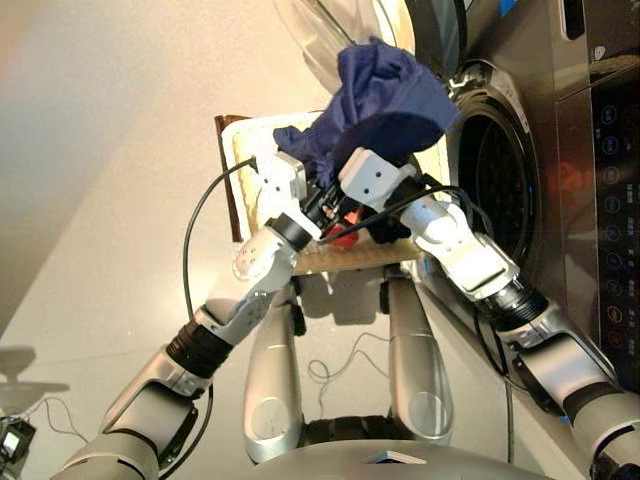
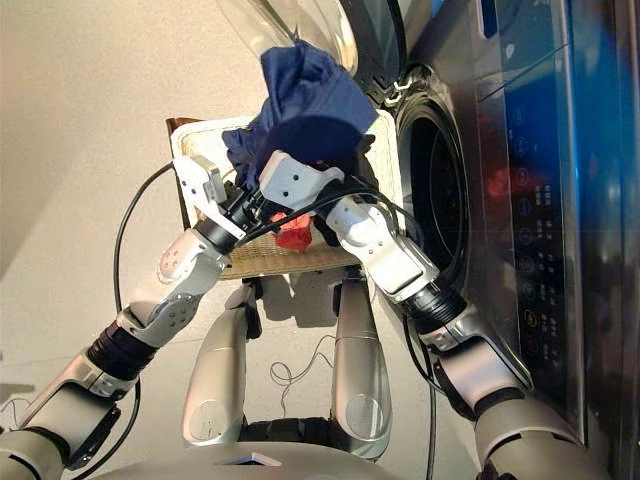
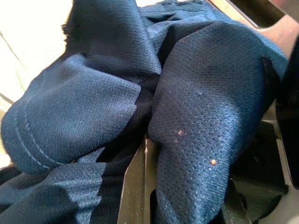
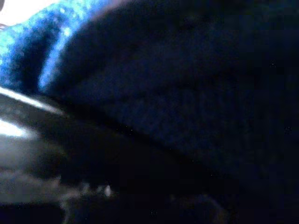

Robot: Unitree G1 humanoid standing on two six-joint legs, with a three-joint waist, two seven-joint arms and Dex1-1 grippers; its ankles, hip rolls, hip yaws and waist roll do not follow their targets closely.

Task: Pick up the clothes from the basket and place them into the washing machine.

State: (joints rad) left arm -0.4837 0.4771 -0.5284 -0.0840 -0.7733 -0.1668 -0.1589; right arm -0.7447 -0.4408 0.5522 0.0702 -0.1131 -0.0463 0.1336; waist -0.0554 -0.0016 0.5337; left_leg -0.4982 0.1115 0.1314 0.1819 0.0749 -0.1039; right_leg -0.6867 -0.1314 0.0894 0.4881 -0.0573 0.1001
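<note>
The navy blue garment (image 1: 385, 100) is up in the air, bunched into a puffy mound above the basket (image 1: 245, 140) and just beside the washing machine's (image 1: 570, 150) open drum hole (image 1: 495, 185). Both arms meet beneath it: the right gripper (image 1: 365, 150) is buried in the cloth on the drum side, the left gripper (image 1: 300, 160) tucked under the edge farther from the drum. The left gripper's fingers show in part, apart, with a fold of the cloth between them, but whether the right pair is together or apart cannot be told; the left wrist view is filled with blue mesh folds, the right wrist view with dark blue cloth.

Below the lifted garment, a coral orange-red garment (image 2: 293, 236) peeks out in the basket, between the two forearms. The basket sits on the floor in front of the machine, beside the drum hole. The machine's round glass door (image 1: 330, 35) stands swung open beyond the basket, just past the raised garment. A black cable (image 1: 195, 235) loops off the left arm on the side away from the drum.
</note>
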